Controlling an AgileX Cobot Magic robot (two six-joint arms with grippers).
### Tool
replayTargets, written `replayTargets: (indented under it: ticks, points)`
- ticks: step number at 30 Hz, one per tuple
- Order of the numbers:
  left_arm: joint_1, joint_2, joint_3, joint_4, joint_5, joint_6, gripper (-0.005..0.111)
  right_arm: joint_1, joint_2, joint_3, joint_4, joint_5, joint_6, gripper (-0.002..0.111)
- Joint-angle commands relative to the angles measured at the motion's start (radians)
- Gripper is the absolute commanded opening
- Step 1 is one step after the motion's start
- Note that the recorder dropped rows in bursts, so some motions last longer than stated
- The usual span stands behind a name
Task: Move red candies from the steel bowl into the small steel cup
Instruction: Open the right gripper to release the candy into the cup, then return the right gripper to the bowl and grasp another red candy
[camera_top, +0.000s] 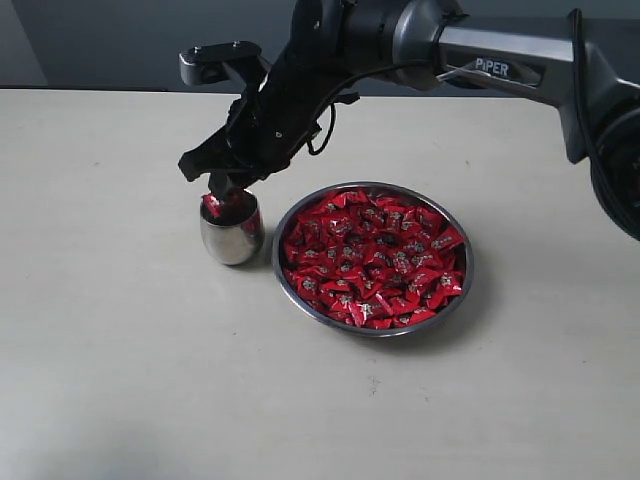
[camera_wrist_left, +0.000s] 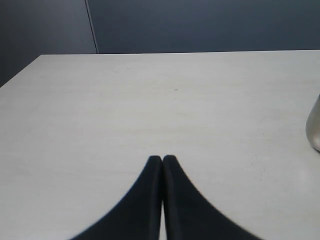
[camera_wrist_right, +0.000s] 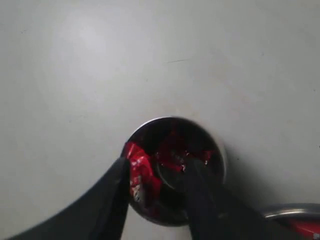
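Right gripper (camera_top: 222, 188) over cup (camera_top: 232, 236), bowl (camera_top: 372, 331) beside (brimming)

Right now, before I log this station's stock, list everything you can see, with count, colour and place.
table: one, pale beige, under everything
steel bowl: one, shiny silver, on the table, right of centre in the exterior view
red candies: many, red, filling the bowl; a few more inside the cup, one at its rim
small steel cup: one, polished silver, on the table beside the bowl, on its left
right gripper: one, black, just over the cup's mouth, jaws apart
left gripper: one, black, over the table, jaws together
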Motion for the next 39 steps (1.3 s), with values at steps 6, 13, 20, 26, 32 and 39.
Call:
replayTargets:
  ticks: [6, 13, 20, 26, 32, 39]
  points:
    - [-0.005, -0.005, 0.005, -0.006, -0.010, -0.001, 0.000, -0.001, -0.003, -0.008, -0.015, -0.002, 0.000, 0.042]
    - [-0.005, -0.005, 0.005, -0.006, -0.010, -0.001, 0.000, -0.010, -0.042, -0.035, -0.175, -0.023, 0.044, 0.037]
    - [-0.005, -0.005, 0.005, -0.006, -0.010, -0.001, 0.000, -0.159, -0.101, -0.035, -0.328, 0.062, 0.141, 0.018]
    - [-0.005, -0.005, 0.005, -0.006, -0.010, -0.001, 0.000, -0.273, -0.103, -0.006, -0.323, 0.310, 0.120, 0.042]
    - [-0.005, -0.005, 0.005, -0.006, -0.010, -0.001, 0.000, -0.271, -0.132, 0.289, -0.225, 0.219, 0.039, 0.042]
    - [-0.005, -0.005, 0.005, -0.006, -0.010, -0.001, 0.000, -0.271, -0.234, 0.442, -0.144, 0.093, 0.017, 0.042]
